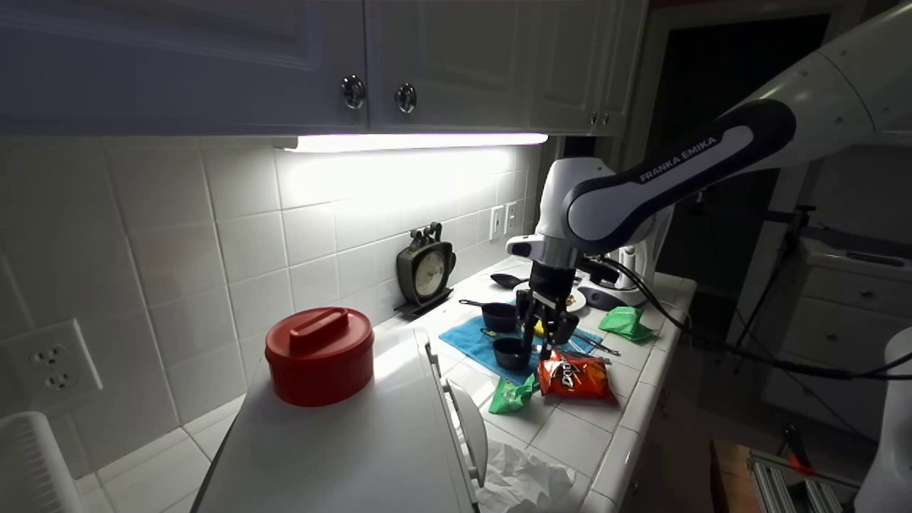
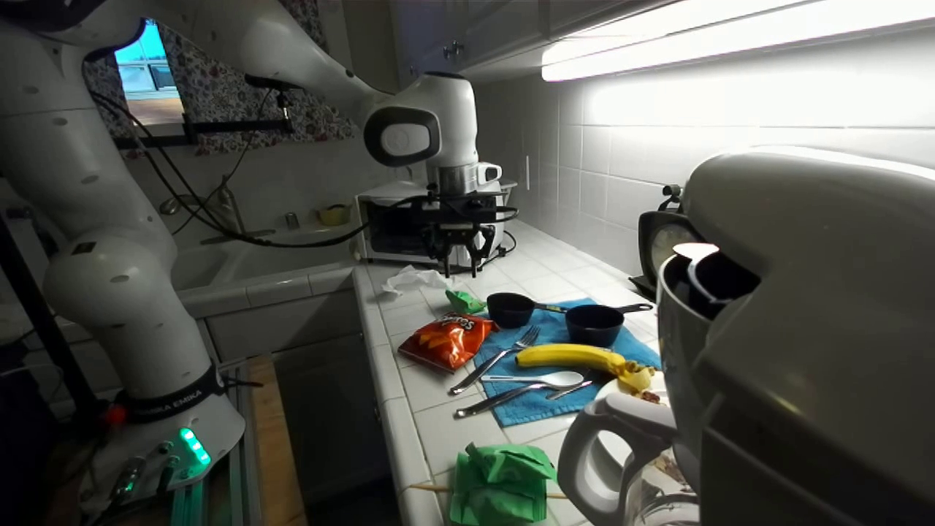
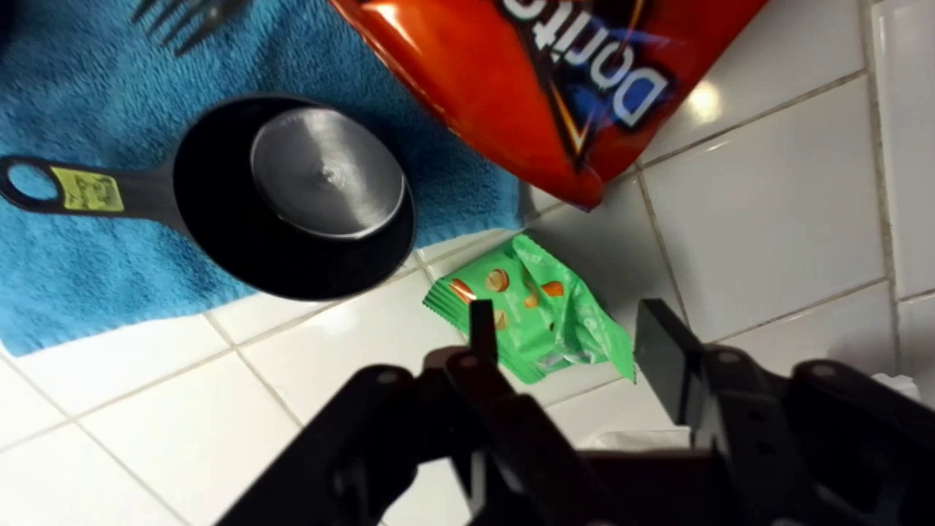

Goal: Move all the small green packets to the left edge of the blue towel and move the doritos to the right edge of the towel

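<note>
With the gripper (image 2: pixel 460 270) half open, hanging well above the counter (image 2: pixel 438 431) and holding nothing. Below the hand, a green packet (image 3: pixel 533 314), crumpled on the counter just beside the towel (image 3: pixel 109 285). Between the fingertips (image 3: pixel 482 329) in the wrist view, yet apart from both. Little orange and tan pictures printed on top there, too small to make out in both exterior views.

Near the hand, ahead of the fingertips in the wrist view, the doritos (image 3: pixel 511 88), at the edge of the towel. Touching the towel or not, cannot tell. Cut off at the top of the wrist view, but shown from end to end in both exterior views.

Near the hand too, on the towel, a black cup (image 3: pixel 321 168), with a round, shiny bottom plain to see in the wrist view. A bit farther, a second black cup (image 2: pixel 595 326), in both exterior views. Farther from the hand than the first cup, a fork (image 2: pixel 491 363), a white spoon (image 2: pixel 549 378) and a banana (image 2: pixel 566 356), all easy to see in an exterior view.

Well apart from the hand, near the white machine (image 2: pixel 803 329), a second green packet (image 2: pixel 500 486), or two together, cannot tell. Only in an exterior view, a red pot (image 1: pixel 320 356) on the microwave (image 1: pixel 342 456), well apart from the hand.
</note>
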Robot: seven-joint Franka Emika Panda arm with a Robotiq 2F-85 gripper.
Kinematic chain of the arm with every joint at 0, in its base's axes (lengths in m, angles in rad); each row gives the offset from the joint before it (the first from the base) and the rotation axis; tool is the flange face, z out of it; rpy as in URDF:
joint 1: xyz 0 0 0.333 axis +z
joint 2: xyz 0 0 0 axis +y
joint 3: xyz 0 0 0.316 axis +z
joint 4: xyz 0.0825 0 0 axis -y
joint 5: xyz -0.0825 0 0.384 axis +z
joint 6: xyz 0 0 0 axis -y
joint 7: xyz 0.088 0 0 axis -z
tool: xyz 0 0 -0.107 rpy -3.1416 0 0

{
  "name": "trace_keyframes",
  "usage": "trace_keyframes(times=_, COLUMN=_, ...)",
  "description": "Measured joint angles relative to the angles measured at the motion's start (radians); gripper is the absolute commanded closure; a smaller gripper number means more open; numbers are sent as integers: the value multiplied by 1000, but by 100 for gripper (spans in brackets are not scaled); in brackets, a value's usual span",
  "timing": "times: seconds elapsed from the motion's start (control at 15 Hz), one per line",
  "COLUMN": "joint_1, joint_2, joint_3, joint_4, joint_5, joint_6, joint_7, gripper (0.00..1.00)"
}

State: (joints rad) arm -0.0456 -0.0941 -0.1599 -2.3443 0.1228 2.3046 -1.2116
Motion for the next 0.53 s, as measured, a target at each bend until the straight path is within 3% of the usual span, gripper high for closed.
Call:
trace_keyframes(times=0.13, joint_1=-22, joint_2=-5, joint_3=1, joint_4=1, joint_5=-94, joint_6=10, joint_7=131, gripper=2)
trace_keyframes(times=0.53, joint_1=-103, joint_2=-11, joint_3=-13, joint_4=-16, joint_5=-310, joint_6=-22, joint_7=472, gripper=0)
